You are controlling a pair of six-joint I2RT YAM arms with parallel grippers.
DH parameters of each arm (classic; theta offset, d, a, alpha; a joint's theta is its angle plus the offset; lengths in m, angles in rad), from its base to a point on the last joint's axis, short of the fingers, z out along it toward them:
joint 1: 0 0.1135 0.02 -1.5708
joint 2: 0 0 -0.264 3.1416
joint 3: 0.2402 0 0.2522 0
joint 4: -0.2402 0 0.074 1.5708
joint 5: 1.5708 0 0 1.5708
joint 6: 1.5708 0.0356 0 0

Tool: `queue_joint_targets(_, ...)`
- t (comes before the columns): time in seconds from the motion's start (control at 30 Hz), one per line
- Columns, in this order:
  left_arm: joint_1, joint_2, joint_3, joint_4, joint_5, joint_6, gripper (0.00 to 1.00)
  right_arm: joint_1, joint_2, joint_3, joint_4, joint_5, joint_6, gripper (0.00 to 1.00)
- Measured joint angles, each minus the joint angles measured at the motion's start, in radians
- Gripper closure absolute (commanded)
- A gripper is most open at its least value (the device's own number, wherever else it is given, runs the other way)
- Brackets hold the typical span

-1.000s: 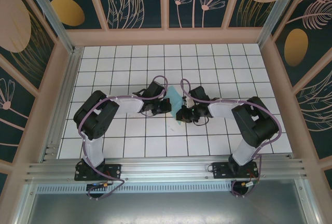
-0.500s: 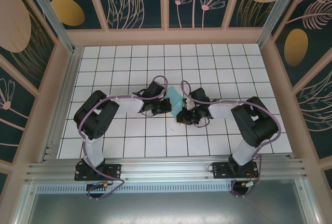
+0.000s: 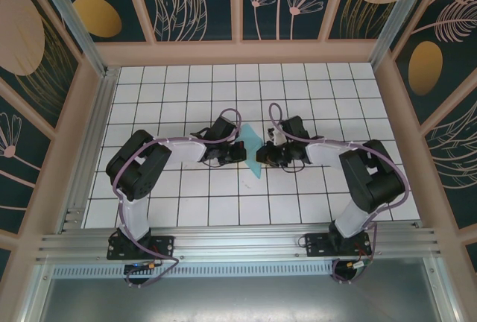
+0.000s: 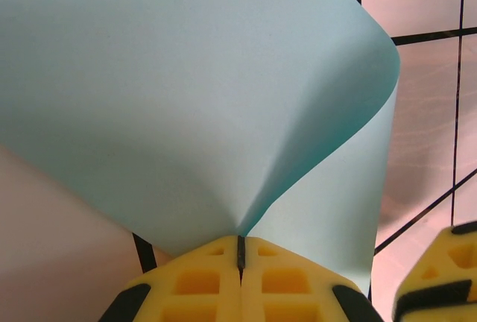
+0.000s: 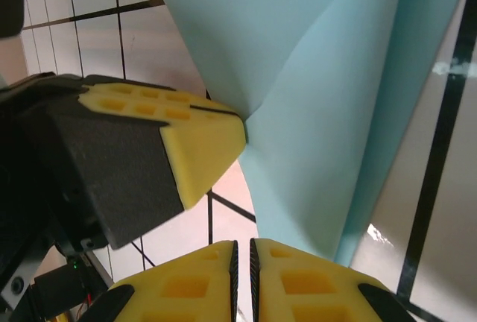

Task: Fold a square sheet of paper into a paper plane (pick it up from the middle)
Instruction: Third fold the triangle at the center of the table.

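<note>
The square sheet of paper (image 3: 252, 150) is light teal and hangs curled between the two grippers at the table's middle. My left gripper (image 3: 241, 151) is shut on the sheet's edge; in the left wrist view its jaws (image 4: 240, 244) pinch the sheet (image 4: 186, 76), which fans out above them. My right gripper (image 3: 261, 154) sits just right of the sheet. In the right wrist view its jaws (image 5: 242, 251) stand a thin slit apart with nothing between them. There the sheet (image 5: 328, 76) passes over the right finger, and the left gripper's yellow finger (image 5: 197, 139) pinches it.
The white grid-tiled table (image 3: 186, 195) is enclosed by wooden walls (image 3: 238, 52) at the back and sides. A metal rail (image 3: 238, 241) runs along the near edge by the arm bases. Open tiles lie beyond and to both sides of the grippers.
My right gripper has shifted toward the far side and slightly right, off the sheet's lower end. The sheet now hangs longer from the left gripper. The left arm has stayed put.
</note>
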Motion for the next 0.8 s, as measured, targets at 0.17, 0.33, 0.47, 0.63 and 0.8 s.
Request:
queue_joint_targets(0.17, 0.0, 0.0, 0.0, 0.0, 0.001, 0.0, 1.0, 0.014, 0.053, 0.025, -0.019, 0.003, -0.019, 0.83)
queue_joint_targets(0.33, 0.0, 0.0, 0.0, 0.0, 0.001, 0.0, 1.0, 0.026, 0.074, 0.024, -0.048, 0.001, -0.034, 0.84)
queue_joint_targets(0.47, 0.0, 0.0, 0.0, 0.0, 0.001, -0.001, 1.0, 0.026, 0.074, 0.02, -0.062, 0.001, -0.051, 0.84)
queue_joint_targets(0.63, 0.0, 0.0, 0.0, 0.0, 0.001, -0.001, 1.0, 0.021, 0.077, -0.001, -0.061, -0.002, -0.056, 0.84)
queue_joint_targets(0.8, -0.001, 0.0, 0.02, -0.033, -0.013, 0.0, 0.85, 0.019, 0.08, -0.001, -0.062, -0.002, -0.056, 0.84)
